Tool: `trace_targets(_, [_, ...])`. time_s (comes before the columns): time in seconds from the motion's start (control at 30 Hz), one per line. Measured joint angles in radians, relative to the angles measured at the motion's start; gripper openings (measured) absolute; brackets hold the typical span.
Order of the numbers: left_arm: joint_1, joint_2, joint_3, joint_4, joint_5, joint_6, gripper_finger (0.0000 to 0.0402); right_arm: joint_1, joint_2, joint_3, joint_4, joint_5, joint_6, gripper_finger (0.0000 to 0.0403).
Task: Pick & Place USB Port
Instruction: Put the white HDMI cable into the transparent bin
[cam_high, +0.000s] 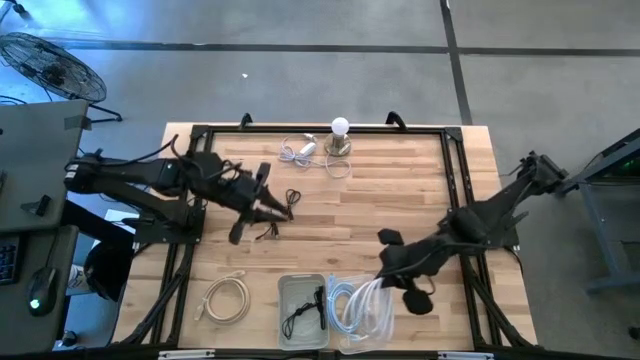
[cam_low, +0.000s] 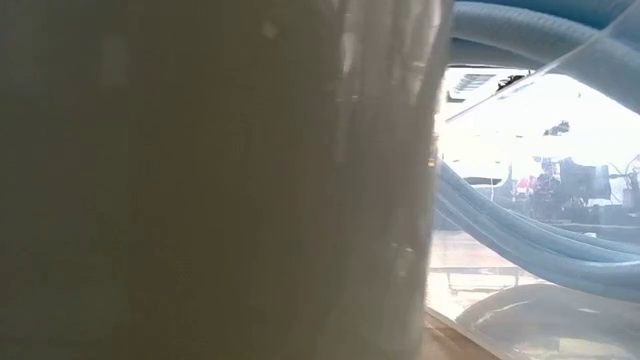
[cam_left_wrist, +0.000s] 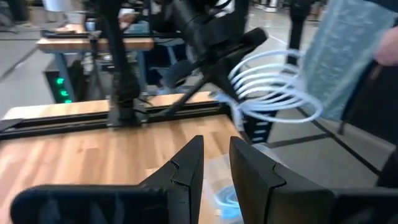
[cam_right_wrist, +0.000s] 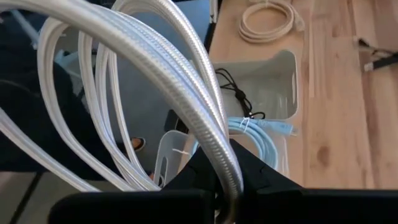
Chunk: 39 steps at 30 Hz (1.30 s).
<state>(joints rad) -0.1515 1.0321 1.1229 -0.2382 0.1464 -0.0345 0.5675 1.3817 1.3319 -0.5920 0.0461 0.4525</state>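
My right gripper (cam_high: 388, 278) is shut on a coil of white braided cable (cam_right_wrist: 155, 68). It holds the coil over the clear bin (cam_high: 372, 322) at the table's near edge, which has light blue cables (cam_right_wrist: 261, 127) in it. Next to that bin stands a grey bin (cam_high: 283, 300) with a thin black cable (cam_right_wrist: 233, 87) inside. My left gripper (cam_high: 275, 210) is raised over the table's left half. Its fingers stand a narrow gap apart (cam_left_wrist: 217, 163), and a thin black cable (cam_high: 291, 198) lies on the table below. My right gripper pinches one strand of the white coil (cam_right_wrist: 225, 177) between its two fingers, coming down at a slant from the table's right. The remaining loops hang free beside the fingers, over the clear bin. My left gripper holds nothing, fingers about level and pointing toward the table's right. Thin strands (cam_high: 266, 232) lie on the table below. Its wrist view shows no cable between the fingers.
A beige cable coil (cam_high: 228, 298) lies on the table at the near left. A small lamp with a round bulb (cam_high: 340, 130) and a white cable (cam_high: 300, 150) stand at the far edge. A bin wall blocks most of the low view.
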Motion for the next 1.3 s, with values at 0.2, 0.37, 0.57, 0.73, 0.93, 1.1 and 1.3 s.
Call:
trace_targets(0.2, [-0.089,0.0,0.0,-0.009,-0.042,0.0,0.0075,-0.005,0.094,0.0,0.066,-0.023,0.108,0.0009])
trace_targets(0.37, [-0.127,-0.008,0.0,-0.031,-0.094,0.0,0.0075,0.002,0.168,0.0,0.019,-0.029,0.208,0.0009])
trace_targets(0.57, [-0.177,-0.008,-0.001,-0.088,-0.147,-0.006,0.0075,0.017,0.249,0.0,0.044,-0.039,0.263,0.0009])
trace_targets(0.73, [-0.225,-0.008,-0.001,-0.109,-0.194,-0.023,0.0075,0.014,0.289,0.0,0.052,-0.029,0.281,0.0009])
trace_targets(0.93, [-0.257,-0.008,-0.001,-0.111,-0.218,-0.023,0.0075,-0.003,0.308,-0.016,0.056,-0.049,0.281,0.0009])
trace_targets(1.1, [-0.257,-0.008,-0.001,-0.122,-0.22,-0.023,0.0075,-0.012,0.305,-0.087,0.116,-0.077,0.306,0.0009])
trace_targets(1.3, [-0.257,-0.008,-0.001,-0.128,-0.22,-0.023,0.0075,-0.028,0.305,-0.186,0.214,-0.085,0.352,0.0009])
